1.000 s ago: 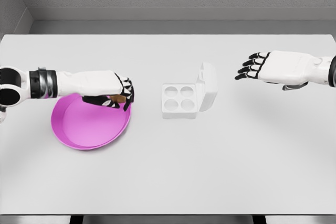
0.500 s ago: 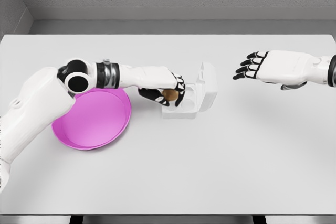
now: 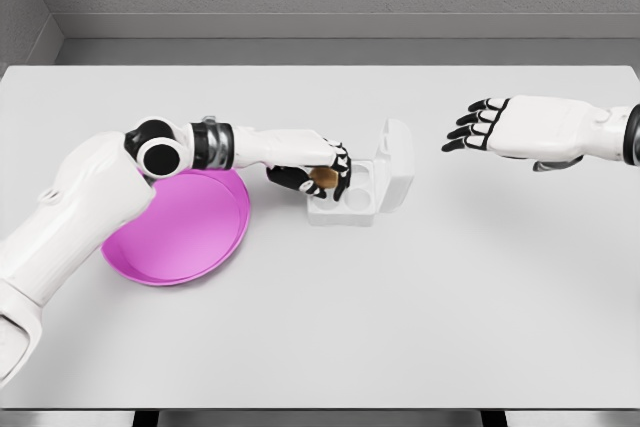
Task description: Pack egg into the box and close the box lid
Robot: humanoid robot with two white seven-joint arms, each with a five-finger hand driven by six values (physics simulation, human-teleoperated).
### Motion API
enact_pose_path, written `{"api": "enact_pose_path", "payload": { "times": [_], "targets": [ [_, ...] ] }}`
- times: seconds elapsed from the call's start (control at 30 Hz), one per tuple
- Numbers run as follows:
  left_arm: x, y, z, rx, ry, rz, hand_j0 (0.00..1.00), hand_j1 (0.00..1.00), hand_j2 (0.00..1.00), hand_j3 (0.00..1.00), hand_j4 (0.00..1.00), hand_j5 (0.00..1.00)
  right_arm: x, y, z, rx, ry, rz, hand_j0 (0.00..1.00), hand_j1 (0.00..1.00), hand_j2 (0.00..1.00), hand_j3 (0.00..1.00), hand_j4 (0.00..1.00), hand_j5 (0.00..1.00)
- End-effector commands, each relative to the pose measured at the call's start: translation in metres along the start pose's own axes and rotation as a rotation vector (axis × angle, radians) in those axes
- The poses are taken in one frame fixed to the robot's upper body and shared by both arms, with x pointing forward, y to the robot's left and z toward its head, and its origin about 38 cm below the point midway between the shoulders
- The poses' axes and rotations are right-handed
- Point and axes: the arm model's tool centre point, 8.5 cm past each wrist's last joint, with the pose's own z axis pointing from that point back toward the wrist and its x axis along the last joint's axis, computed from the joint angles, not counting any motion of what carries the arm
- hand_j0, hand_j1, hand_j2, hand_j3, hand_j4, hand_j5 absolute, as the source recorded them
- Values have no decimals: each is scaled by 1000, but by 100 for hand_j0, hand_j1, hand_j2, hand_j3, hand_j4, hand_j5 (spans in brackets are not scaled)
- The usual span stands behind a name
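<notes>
Egg held over the left cups of the open box.

Nearest, left of the box, the pink plate lies bare on the surface. The left robot hand curls around the brown egg, poised above the box, apparently over a left cup, ready for lowering. The lid stands upright, leaving the cups clear. Right of the box, the right robot hand hovers with fingers spread, holding nothing, probably waiting to shut the lid.

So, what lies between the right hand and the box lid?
Only bare table; in the head view nothing stands between the right hand and the box lid.
</notes>
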Motion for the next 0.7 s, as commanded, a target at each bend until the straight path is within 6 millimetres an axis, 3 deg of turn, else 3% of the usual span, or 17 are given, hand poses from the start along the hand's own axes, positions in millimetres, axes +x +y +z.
{"api": "enact_pose_path", "payload": {
  "times": [0.0, 0.33, 0.67],
  "targets": [
    [0, -1, -2, -10, 2, -7, 36, 36, 36, 36, 36, 36, 0, 0, 1, -2, 2, -3, 100, 100, 100, 100, 100, 100],
    [12, 19, 10, 31, -38, -36, 41, 41, 41, 41, 41, 41, 0, 0, 0, 0, -1, -4, 100, 100, 100, 100, 100, 100],
    [13, 7, 6, -8, -47, -29, 52, 52, 52, 52, 52, 52, 0, 0, 0, -1, 0, -3, 100, 100, 100, 100, 100, 100]
  ]
}}
